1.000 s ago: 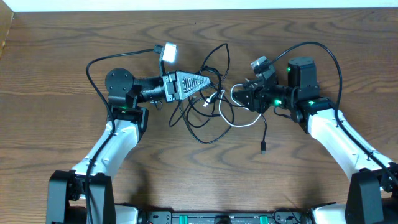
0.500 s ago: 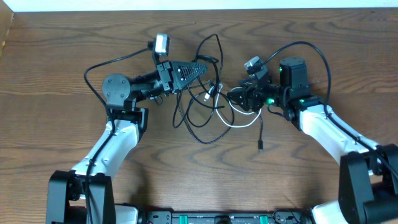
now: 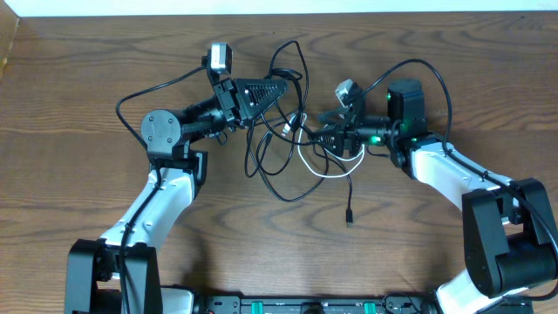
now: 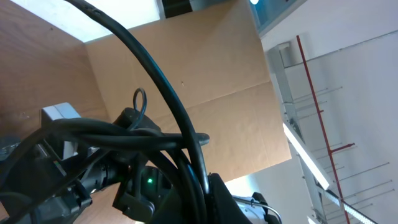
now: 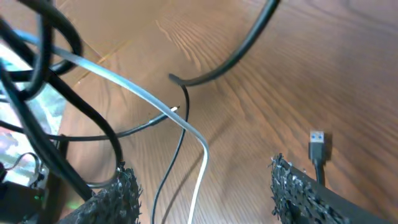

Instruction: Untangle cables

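Three thin cables [image 3: 301, 148], two black and one white, lie knotted on the wooden bench [image 3: 78, 192] between the two arms. The left tool [image 3: 286, 85] sits closed at the upper edge of the tangle. It pinches a black cable [image 4: 155, 78] that runs right past its wrist camera, and a black loop arches above its tip. The right tool [image 5: 205, 193] faces it from the far side of the knot, its fingers [image 5: 118, 193] spread wide and gripping nothing. The white cable [image 5: 204, 155] passes through the gap between them, a thin black one alongside, and neither visibly touches a finger. A silver USB plug [image 5: 317, 140] rests on the wood just beyond the finger at the right of the right wrist view.
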`<control>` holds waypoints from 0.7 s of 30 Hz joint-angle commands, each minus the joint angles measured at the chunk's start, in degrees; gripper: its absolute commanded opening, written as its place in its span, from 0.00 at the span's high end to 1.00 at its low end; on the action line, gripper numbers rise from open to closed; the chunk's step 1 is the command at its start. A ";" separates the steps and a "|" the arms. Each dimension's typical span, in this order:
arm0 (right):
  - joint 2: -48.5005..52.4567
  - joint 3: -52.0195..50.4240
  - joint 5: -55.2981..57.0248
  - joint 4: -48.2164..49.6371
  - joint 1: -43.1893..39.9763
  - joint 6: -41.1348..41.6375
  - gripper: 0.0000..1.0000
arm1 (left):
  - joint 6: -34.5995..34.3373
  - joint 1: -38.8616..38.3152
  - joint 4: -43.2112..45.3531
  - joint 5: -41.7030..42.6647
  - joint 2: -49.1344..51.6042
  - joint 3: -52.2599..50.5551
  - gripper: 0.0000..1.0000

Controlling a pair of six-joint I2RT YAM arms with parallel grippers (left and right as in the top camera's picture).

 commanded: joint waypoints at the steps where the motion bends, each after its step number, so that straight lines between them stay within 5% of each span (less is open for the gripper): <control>1: 0.24 0.13 -0.81 2.56 2.03 2.23 0.41 | -0.35 -0.04 0.85 -0.55 -1.27 1.62 0.92; 16: 1.07 0.13 16.81 9.35 8.96 7.87 0.46 | -5.75 -0.04 0.90 -0.52 -1.27 1.62 0.93; 18: 1.07 0.13 17.97 9.40 9.07 9.07 0.54 | -5.90 -0.09 0.90 -0.52 -1.25 1.62 0.92; 21: 1.07 0.13 17.97 9.29 9.05 11.30 0.86 | -5.88 -0.09 0.90 -0.52 -1.27 1.62 0.92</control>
